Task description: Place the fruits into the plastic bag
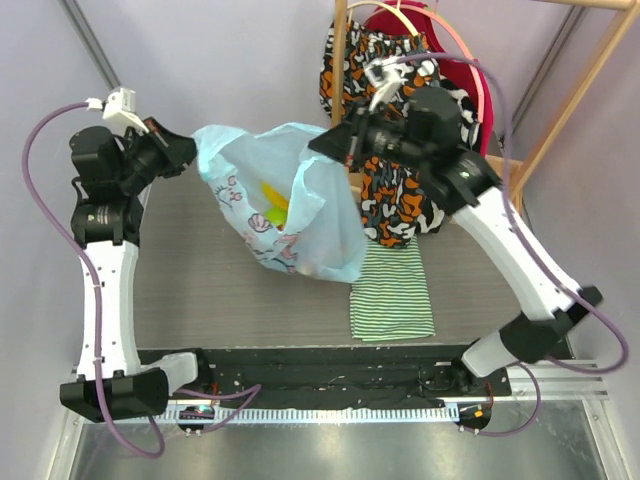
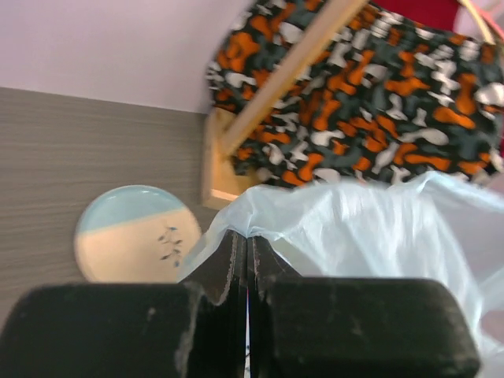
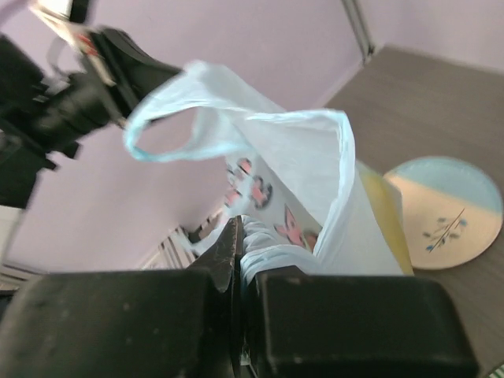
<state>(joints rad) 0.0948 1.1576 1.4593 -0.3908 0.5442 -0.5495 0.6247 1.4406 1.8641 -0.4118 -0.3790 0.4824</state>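
Observation:
The light-blue plastic bag (image 1: 290,215) hangs lifted between both arms above the table, its mouth pulled open. Yellow and green fruit (image 1: 275,205) shows faintly through it; I cannot tell the pieces apart. My left gripper (image 1: 190,152) is shut on the bag's left rim, seen as bunched plastic (image 2: 354,228) at the fingertips (image 2: 233,246). My right gripper (image 1: 325,143) is shut on the right rim; the bag (image 3: 307,181) with its pink print rises in front of the closed fingers (image 3: 230,240). Something yellow (image 3: 386,216) shows through the plastic.
A pale round plate with a leaf sketch (image 2: 134,236) lies on the table under the bag, also in the right wrist view (image 3: 445,213). A green-and-white striped cloth (image 1: 390,295) lies right of the bag. A wooden rack (image 1: 345,90) draped with orange patterned fabric (image 1: 400,200) stands at the back.

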